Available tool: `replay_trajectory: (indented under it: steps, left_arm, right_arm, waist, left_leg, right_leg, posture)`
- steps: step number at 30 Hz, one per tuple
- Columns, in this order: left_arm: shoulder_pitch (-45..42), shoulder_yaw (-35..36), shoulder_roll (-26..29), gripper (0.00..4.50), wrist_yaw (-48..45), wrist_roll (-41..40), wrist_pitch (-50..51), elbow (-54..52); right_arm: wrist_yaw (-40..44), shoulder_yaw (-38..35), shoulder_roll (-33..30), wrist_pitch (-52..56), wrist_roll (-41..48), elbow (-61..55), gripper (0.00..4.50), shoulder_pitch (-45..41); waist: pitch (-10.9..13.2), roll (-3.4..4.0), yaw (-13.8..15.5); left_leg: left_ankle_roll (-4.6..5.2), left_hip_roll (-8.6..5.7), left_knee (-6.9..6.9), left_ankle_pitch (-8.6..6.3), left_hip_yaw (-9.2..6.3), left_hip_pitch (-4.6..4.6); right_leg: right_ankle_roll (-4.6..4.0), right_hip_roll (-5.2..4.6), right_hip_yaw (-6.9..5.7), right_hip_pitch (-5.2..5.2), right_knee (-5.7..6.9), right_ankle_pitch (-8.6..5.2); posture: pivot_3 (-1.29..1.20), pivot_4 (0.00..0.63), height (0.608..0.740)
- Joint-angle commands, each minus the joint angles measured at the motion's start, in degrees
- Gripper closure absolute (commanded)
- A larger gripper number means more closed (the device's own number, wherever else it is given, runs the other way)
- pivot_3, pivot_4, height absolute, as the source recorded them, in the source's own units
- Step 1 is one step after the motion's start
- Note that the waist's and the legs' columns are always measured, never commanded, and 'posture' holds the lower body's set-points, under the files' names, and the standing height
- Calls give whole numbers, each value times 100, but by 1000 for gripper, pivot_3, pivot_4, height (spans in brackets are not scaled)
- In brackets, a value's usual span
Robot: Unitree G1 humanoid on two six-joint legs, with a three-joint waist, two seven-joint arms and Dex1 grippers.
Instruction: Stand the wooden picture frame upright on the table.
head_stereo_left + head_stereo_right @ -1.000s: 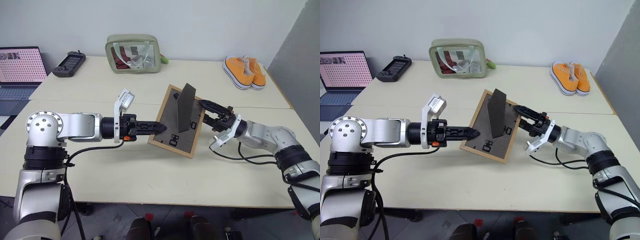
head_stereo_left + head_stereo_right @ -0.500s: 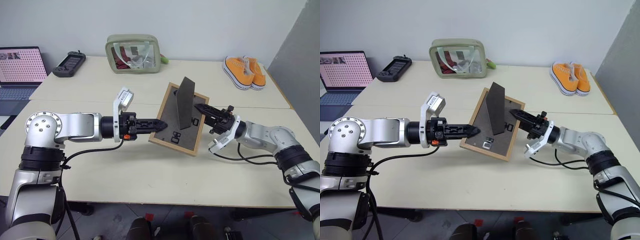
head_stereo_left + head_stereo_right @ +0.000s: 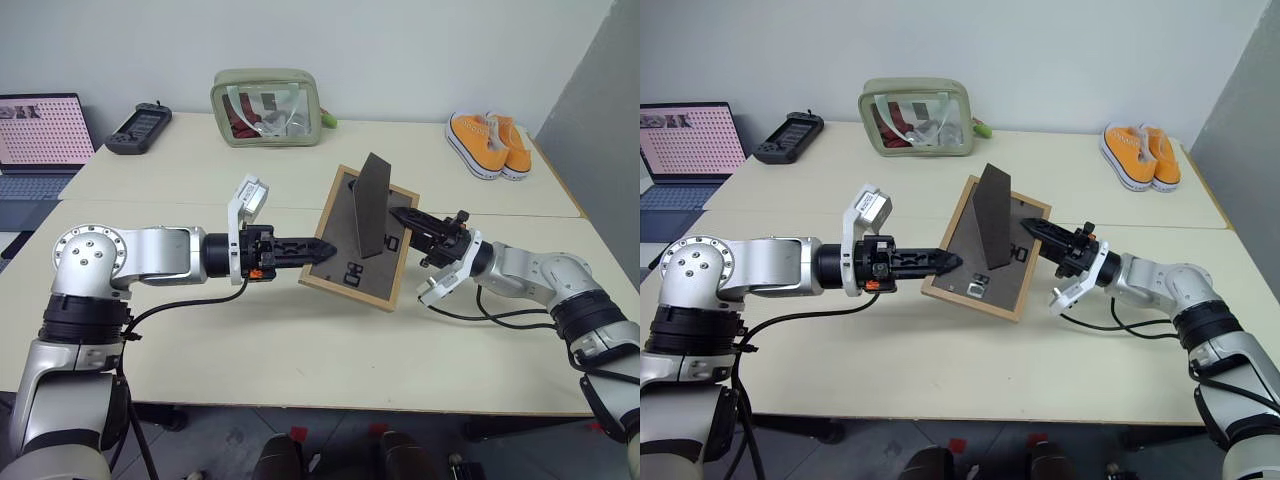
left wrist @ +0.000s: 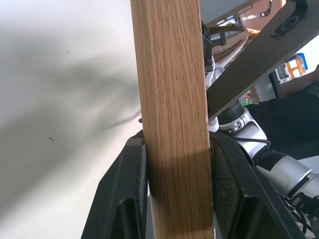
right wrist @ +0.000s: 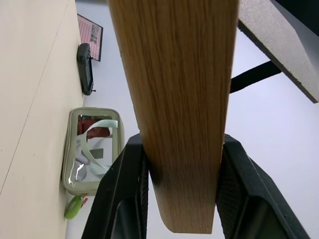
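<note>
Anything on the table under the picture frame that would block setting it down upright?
Nothing visible. The picture frame is held by both end effectors, left and right, over bare table; the pouch and shoes sit at the far edge.

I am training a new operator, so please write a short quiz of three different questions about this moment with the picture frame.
1. True or false: the wooden picture frame lies flat on the table.
2. Which grippers are shut on the frame? A) left gripper alone B) right gripper alone C) both
3. Fill in: the frame's dark back faces the camera, and its ____ sticks out from that back.

Key:
1. False. It is held tilted, with its lower edge clear of the table.
2. C. Each wrist view shows black fingers clamped on a light-wood edge.
3. Prop leg.
</note>
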Motion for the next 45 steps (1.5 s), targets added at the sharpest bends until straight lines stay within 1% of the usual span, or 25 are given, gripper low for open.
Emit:
replay_trajectory:
  steps: [1, 2, 4, 7, 9, 10, 12, 13, 15, 17, 19, 22, 26, 28, 29, 30, 31, 33, 34, 36, 38, 41, 43, 45]
  left_arm:
    - [-29, 38, 45, 2502, 180, 47, -260, -168]
    - [-27, 50, 29, 2415, 189, 46, -284, -128]
    - [-15, 45, 37, 1964, 203, 45, -311, -127]
    - [12, 36, 60, 1414, 213, 97, -323, -199]
    - [39, 90, 53, 1008, 133, 266, -333, -294]
    - [48, 177, 42, 858, -34, 512, -371, -419]
    - [77, 362, 40, 858, -408, 1073, -540, -687]
    - [112, 448, 53, 858, -672, 1529, -755, -900]
    - [260, 620, 106, 858, -1165, 2484, -1365, -1378]
    - [455, 940, 88, 858, -1532, 3143, -1977, -1815]
    - [600, 1345, 77, 858, -1759, 3412, -2359, -2106]
    - [972, 1849, 109, 858, -1677, 3687, -2660, -2598]
    - [2178, 2127, 253, 858, -1761, 4471, -2923, -3786]
    - [2764, 2239, 278, 858, -1842, 4811, -3060, -4172]
    - [3074, 2338, 237, 858, -1837, 4928, -3118, -4314]
    - [3421, 2497, 151, 858, -1786, 4980, -3157, -4429]
    - [3696, 2634, 61, 858, -1722, 5028, -3206, -4510]
    - [4020, 2803, -70, 858, -1629, 5095, -3282, -4620]
    - [4142, 2855, -110, 858, -1592, 5167, -3314, -4671]
    - [4277, 2952, -182, 858, -1523, 5206, -3368, -4750]
    - [4294, 3040, -210, 858, -1447, 5155, -3384, -4790]
    - [4287, 3125, -197, 858, -1390, 5103, -3377, -4808]
    - [4353, 3172, -152, 858, -1430, 5133, -3383, -4844]
    - [4463, 3245, -111, 858, -1492, 5149, -3369, -4886]
  right_arm:
    - [-5, -56, -11, -64, 162, -308, 3148, -34]
    - [1, -55, -11, -62, 165, -313, 3148, -32]
    - [17, -48, -18, -58, 181, -323, 3148, -29]
    - [46, -46, -22, -63, 209, -318, 3148, -35]
    - [85, -52, -17, -71, 246, -287, 3148, -49]
    - [114, -65, -9, -78, 290, -261, 3148, -54]
    - [166, -82, -11, -101, 346, -256, 3148, -43]
    - [201, -88, -19, -122, 375, -251, 3148, -40]
    - [296, -89, -26, -161, 447, -178, 3148, -59]
    - [390, -94, -42, -207, 541, -64, 3148, -79]
    - [477, -90, -51, -263, 636, 70, 3148, -102]
    - [728, -128, 27, -410, 1000, 423, 3148, -169]
    - [1690, -189, 353, -634, 2174, 1082, 3148, -366]
    - [2300, -177, 502, -702, 2790, 1301, 3148, -429]
    - [2684, -171, 596, -721, 3232, 1361, 3148, -437]
    - [3327, -162, 755, -589, 3981, 1329, 3148, -395]
    - [4049, -155, 925, -312, 4776, 1201, 3148, -313]
    - [5122, -221, 1202, 300, 5946, 850, 3148, -163]
    - [5697, -273, 1367, 876, 6556, 523, 3148, -52]
    - [6490, -399, 1641, 1911, 7475, -66, 3148, 145]
    - [7032, -508, 1784, 2801, 8011, -540, 3148, 352]
    - [7475, -659, 1906, 3809, 8362, -1004, 3148, 624]
    - [7714, -725, 1993, 4361, 8565, -1274, 3148, 836]
    - [8105, -717, 2041, 4688, 8707, -1550, 3148, 1087]
  waist:
    - [0, 0, 0]
    - [0, 0, 1]
    - [0, 0, 1]
    - [0, 0, 2]
    - [0, 0, 3]
    - [0, 0, 3]
    - [0, 0, 3]
    - [0, 0, 2]
    - [0, 0, 4]
    - [0, 0, 6]
    - [0, 0, 5]
    - [0, 0, -9]
    - [0, 1, -52]
    - [0, 1, -76]
    - [0, 1, -79]
    - [0, 1, -81]
    - [0, 1, -81]
    - [1, 2, -89]
    - [2, 3, -81]
    - [2, 3, -53]
    - [4, 6, -6]
    - [5, 9, 104]
    - [5, 9, 141]
    - [5, 9, 138]
  left_leg:
    - [0, 0, 0, 0, 0, 0]
    - [0, 0, 0, 0, 0, 0]
    - [0, 0, 1, 0, 0, 0]
    - [0, -1, 1, 0, -1, 0]
    - [0, 0, 2, 0, -1, 0]
    - [0, 0, 2, 0, -1, 0]
    - [0, 0, 2, 0, -1, 0]
    - [0, 0, 2, 0, -1, 0]
    - [0, 0, 2, 0, 0, 0]
    - [-2, 0, 1, 1, 1, 0]
    - [-1, 2, 0, 1, 2, 0]
    - [0, 3, 0, 0, 5, -1]
    - [1, 4, -3, -1, 6, 3]
    - [2, 7, -7, -2, 7, 9]
    - [2, 8, -7, -2, 4, 10]
    - [2, 10, -8, -2, 4, 9]
    - [2, 11, -9, -2, 3, 11]
    - [2, 13, -11, -2, -1, 19]
    - [3, 16, -12, -2, -1, 29]
    - [3, 18, -13, -3, -16, 40]
    - [3, 17, -14, -3, -22, 46]
    - [3, 13, -13, -3, -25, 47]
    - [3, 10, -12, -3, -23, 47]
    - [3, 11, -13, -3, -22, 46]
  right_leg:
    - [0, 0, 0, 0, 0, 0]
    - [0, 0, 0, 0, 0, 0]
    - [0, 0, 1, 0, 0, 0]
    - [0, 0, 1, 0, 1, 0]
    - [0, 0, 0, 0, 1, 0]
    - [0, 0, 0, 0, 1, 0]
    - [0, 0, 0, 0, 1, 0]
    - [0, 1, 0, 0, 1, 0]
    - [0, 1, 0, 0, 1, 0]
    - [0, 1, 1, 0, 1, 0]
    - [-1, 1, 1, 0, -1, 0]
    - [-2, 1, 3, 0, -2, -1]
    - [-2, 0, 6, 8, -12, -1]
    - [-2, 0, 7, 19, -20, 0]
    - [-2, -1, 1, 20, -19, 0]
    - [-2, 0, 0, 21, -21, 0]
    - [-2, 0, -2, 25, -22, 0]
    - [-2, 2, -5, 36, -27, 0]
    - [-3, 3, -6, 50, -28, 0]
    - [-4, 5, -16, 72, -33, -1]
    - [-4, 5, -18, 79, -33, -2]
    - [-5, 4, -21, 80, -33, -2]
    - [-5, 4, -20, 80, -34, -3]
    - [-5, 6, -19, 78, -35, -3]
  posture:
    - [0, 150, 740]
    - [0, 150, 740]
    - [0, 150, 740]
    - [0, 150, 740]
    - [0, 150, 740]
    - [0, 150, 740]
    - [0, 150, 740]
    - [0, 150, 740]
    - [0, 150, 740]
    - [0, 150, 740]
    - [0, 150, 740]
    - [0, 150, 740]
    - [0, 150, 740]
    - [0, 150, 740]
    - [0, 150, 740]
    - [0, 150, 740]
    - [0, 150, 740]
    - [0, 150, 740]
    - [0, 150, 740]
    - [0, 150, 740]
    - [0, 150, 740]
    - [0, 150, 740]
    - [0, 150, 740]
    - [0, 150, 740]
